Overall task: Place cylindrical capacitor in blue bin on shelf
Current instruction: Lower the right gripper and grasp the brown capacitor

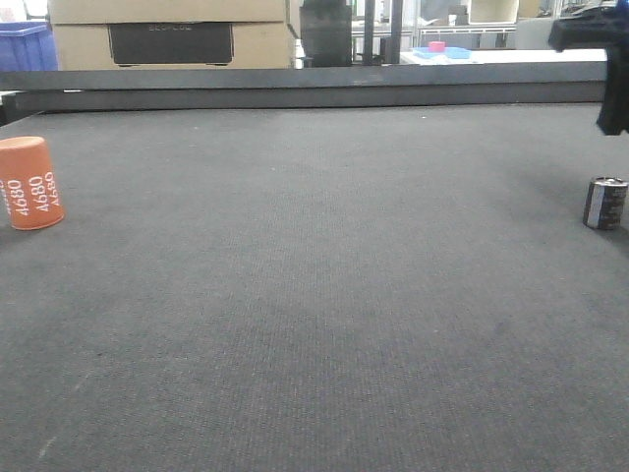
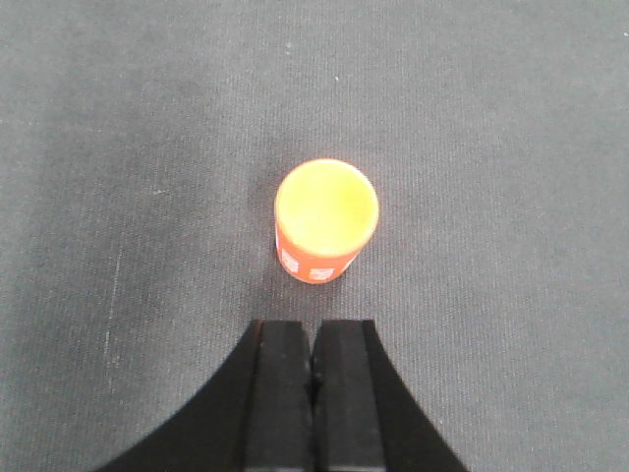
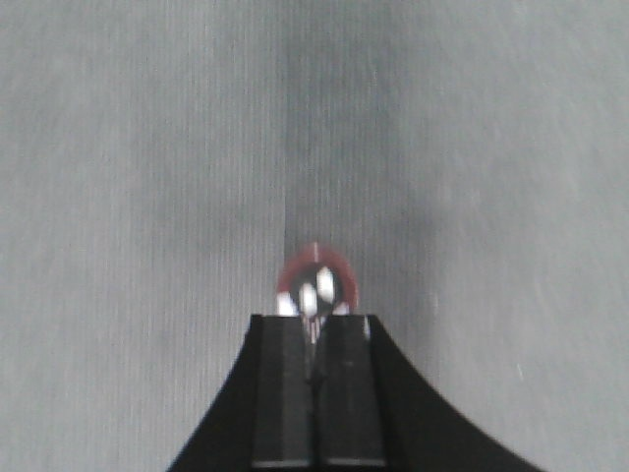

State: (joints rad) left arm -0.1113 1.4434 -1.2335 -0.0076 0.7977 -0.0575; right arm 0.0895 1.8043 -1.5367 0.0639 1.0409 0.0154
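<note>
Just above the cylindrical capacitor [image 1: 604, 204] near the table's [image 1: 314, 295] right edge, the right gripper [image 3: 314, 339] hovers, fingers pressed together.

The table [image 1: 314, 324] is covered in matt, finely ribbed grey cloth. The capacitor [image 1: 604, 204] is sleeved in faintly glossy black and capped in silvery metal. The orange cylinder [image 1: 29, 184] is finished smooth.

Warehouse-like lab, stacked cardboard box [image 1: 167, 34], blue crate [image 1: 25, 47], grey carpeted worktable [image 1: 314, 295]
</note>
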